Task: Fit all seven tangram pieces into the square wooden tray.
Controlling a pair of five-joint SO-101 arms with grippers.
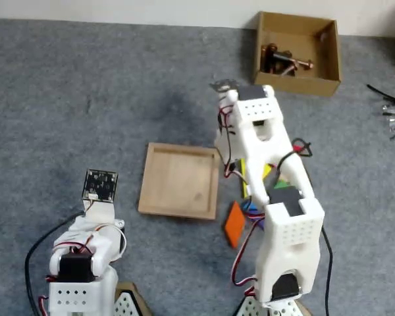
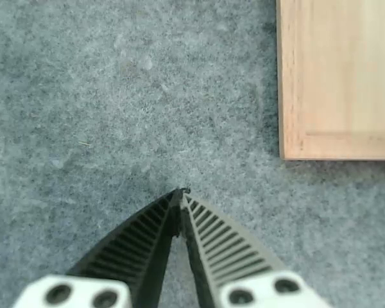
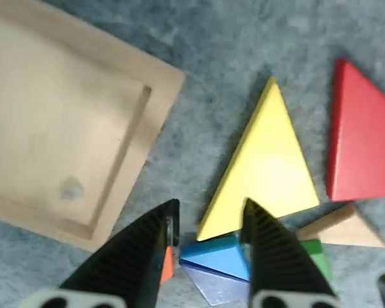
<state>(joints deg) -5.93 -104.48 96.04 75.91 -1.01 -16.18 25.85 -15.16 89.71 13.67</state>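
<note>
Hovering over the loose pieces: right gripper [image 3: 210, 208], fingers apart, nothing between the pads.

- Lying just ahead of the fingertips: yellow triangle [image 3: 263, 173], one corner reaching into the gap between them.
- Sitting under the gap, nearer the wrist: blue piece [image 3: 218, 253], overlapping a pale violet piece [image 3: 208, 285].
- Peeking out beside one finger: orange piece [image 3: 168, 263].
- Beside the other finger: green piece [image 3: 314, 253] and tan triangle [image 3: 343, 228].
- Farther out past that finger: red triangle [image 3: 362, 147], just beside the yellow one.
- Well off to the side of the orange-side finger: wooden tray [image 3: 160, 96], holding nothing, so all seven pieces judged yet to be placed.
- Parked over bare carpet [image 2: 115, 96]: left gripper [image 2: 181, 192], fingers pressed together, empty; a tray corner ahead and to one side of its tips.

Step in hand, judged: first pick, probably the yellow triangle.

Handling notes:
- Advance slightly, then lower straight down, to straddle the triangle clear of the blue piece.
- Close slowly, since slanted edges may squirt out from the pads.
- Lift well clear of the tray rim before crossing.
- Seat large triangles into tray corners first, leaving room for the small pieces.
</note>
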